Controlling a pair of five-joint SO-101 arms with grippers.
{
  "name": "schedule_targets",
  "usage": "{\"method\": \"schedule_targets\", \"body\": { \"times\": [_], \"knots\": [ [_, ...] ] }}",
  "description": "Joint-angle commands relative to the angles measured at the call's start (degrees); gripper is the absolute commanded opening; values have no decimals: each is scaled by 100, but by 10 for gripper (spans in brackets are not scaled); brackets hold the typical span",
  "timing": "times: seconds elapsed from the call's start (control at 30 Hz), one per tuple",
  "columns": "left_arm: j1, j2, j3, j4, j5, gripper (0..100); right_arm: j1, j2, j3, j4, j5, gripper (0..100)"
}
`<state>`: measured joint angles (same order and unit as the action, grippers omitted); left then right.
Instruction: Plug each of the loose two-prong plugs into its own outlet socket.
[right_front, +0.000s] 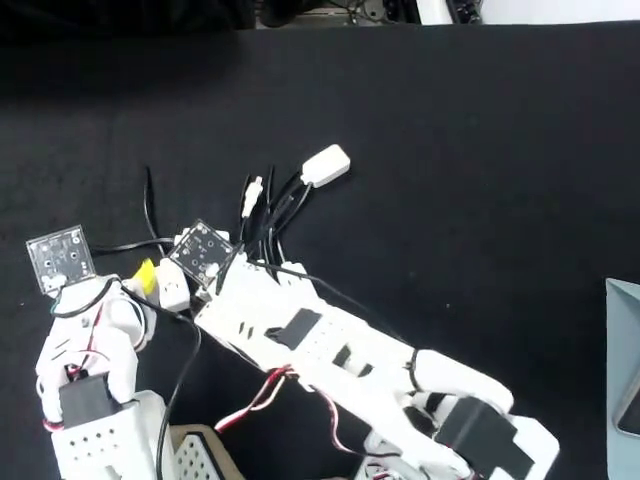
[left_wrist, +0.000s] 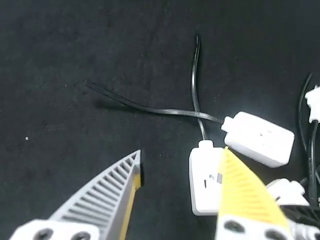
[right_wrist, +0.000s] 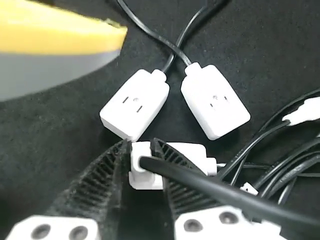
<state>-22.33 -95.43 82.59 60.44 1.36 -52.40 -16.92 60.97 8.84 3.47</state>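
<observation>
The two-prong plug (right_wrist: 145, 172) is clamped by the right end effector (right_wrist: 140, 149); the left end effector (left_wrist: 181, 152) is spread wide; the unclamped socket (right_wrist: 134, 104) may be shoved away.

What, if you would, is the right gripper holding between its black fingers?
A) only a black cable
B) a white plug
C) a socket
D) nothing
B: in the right wrist view the right gripper is shut on the plug, whose white body sits between the two fingers.
</observation>
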Motion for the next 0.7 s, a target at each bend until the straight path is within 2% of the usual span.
{"method": "schedule_targets", "body": {
  "times": [0.0, 0.3, 0.37, 0.43, 0.67],
  "knots": [
    [-48, -35, -31, -114, 26, 248, 9, 207, -321, -167, 26, 11],
    [-382, -35, -31, -114, 26, 250, 229, 400, -409, -132, 53, 11],
    [-382, -35, -31, -114, 26, 250, 273, 400, -382, -114, 273, 11],
    [-382, -35, -31, -114, 26, 250, 290, 400, -400, 88, 510, 11],
    [-382, -35, -31, -114, 26, 250, 352, 365, -637, 659, 536, 11]
  ]
}}
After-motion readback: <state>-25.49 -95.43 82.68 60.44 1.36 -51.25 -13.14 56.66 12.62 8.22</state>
